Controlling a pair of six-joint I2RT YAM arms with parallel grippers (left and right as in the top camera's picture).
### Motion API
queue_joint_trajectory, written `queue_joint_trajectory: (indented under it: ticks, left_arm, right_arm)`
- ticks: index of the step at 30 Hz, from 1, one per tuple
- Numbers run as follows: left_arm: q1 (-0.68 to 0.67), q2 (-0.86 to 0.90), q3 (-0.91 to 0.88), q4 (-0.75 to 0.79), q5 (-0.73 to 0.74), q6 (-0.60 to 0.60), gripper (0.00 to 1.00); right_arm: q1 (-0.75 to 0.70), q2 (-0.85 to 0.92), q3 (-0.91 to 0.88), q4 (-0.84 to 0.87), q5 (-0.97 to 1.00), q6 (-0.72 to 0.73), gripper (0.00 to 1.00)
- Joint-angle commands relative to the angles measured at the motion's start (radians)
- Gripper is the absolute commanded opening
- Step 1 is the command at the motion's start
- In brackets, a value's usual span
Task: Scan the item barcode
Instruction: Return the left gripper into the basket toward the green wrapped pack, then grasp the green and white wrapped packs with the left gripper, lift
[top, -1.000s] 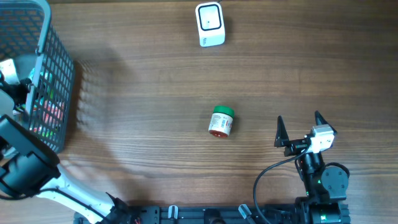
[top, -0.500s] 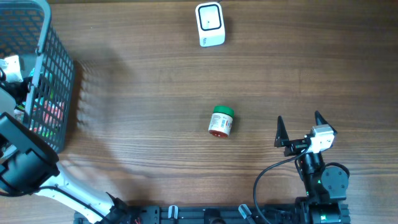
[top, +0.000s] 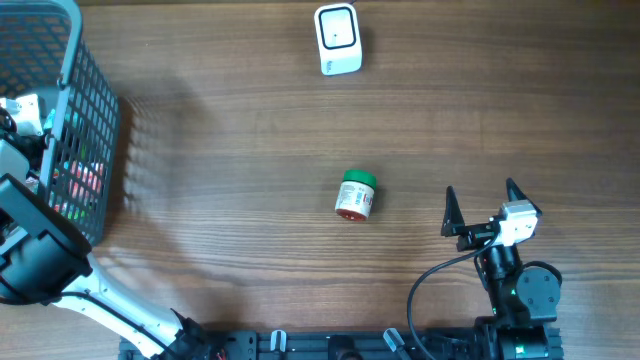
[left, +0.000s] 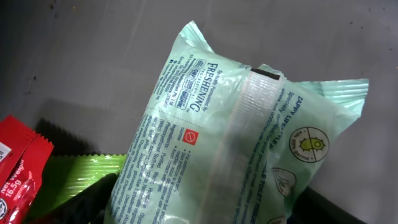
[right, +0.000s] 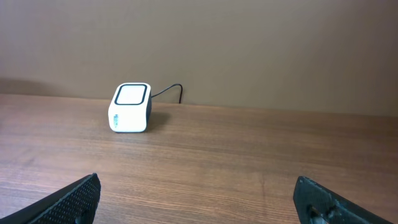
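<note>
Left pincer (top: 35, 140) shifted inside basket (top: 98, 105), mint packet (left: 230, 143) close beneath it

A pale green packet (left: 236, 137) (printed side up) overlaps a lime wrapper (left: 74, 180) beside a red sachet (left: 15, 165).

Wooden table (top: 250, 120) carries a scanner (top: 337, 39), a green-capped jar (top: 355, 194) (on its side) and a basket (top: 95, 110).
</note>
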Motion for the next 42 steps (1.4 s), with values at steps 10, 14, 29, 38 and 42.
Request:
queue_joint_trajectory:
  ticks: [10,14,29,38,42]
  left_arm:
    - [-0.005,-0.169,0.002,-0.090,-0.053,-0.055,0.70]
    - [-0.004,-0.204,0.002,-0.215,-0.093,-0.056,0.69]
    - [0.071,-0.205,0.000,-0.463,-0.232,-0.214,0.67]
    - [0.092,-0.205,0.000,-0.450,-0.232,-0.217,0.95]
    - [0.092,-0.205,0.000,-0.436,-0.237,-0.209,1.00]
  right_arm:
    - [-0.004,0.000,-0.001,0.005,-0.014,-0.012,1.00]
    - [-0.004,0.000,-0.001,0.005,-0.014,-0.012,1.00]
    - [-0.004,0.000,-0.001,0.005,-0.014,-0.012,1.00]
    - [-0.004,0.000,-0.001,0.005,-0.014,-0.012,1.00]
    - [-0.004,0.000,-0.001,0.005,-0.014,-0.012,1.00]
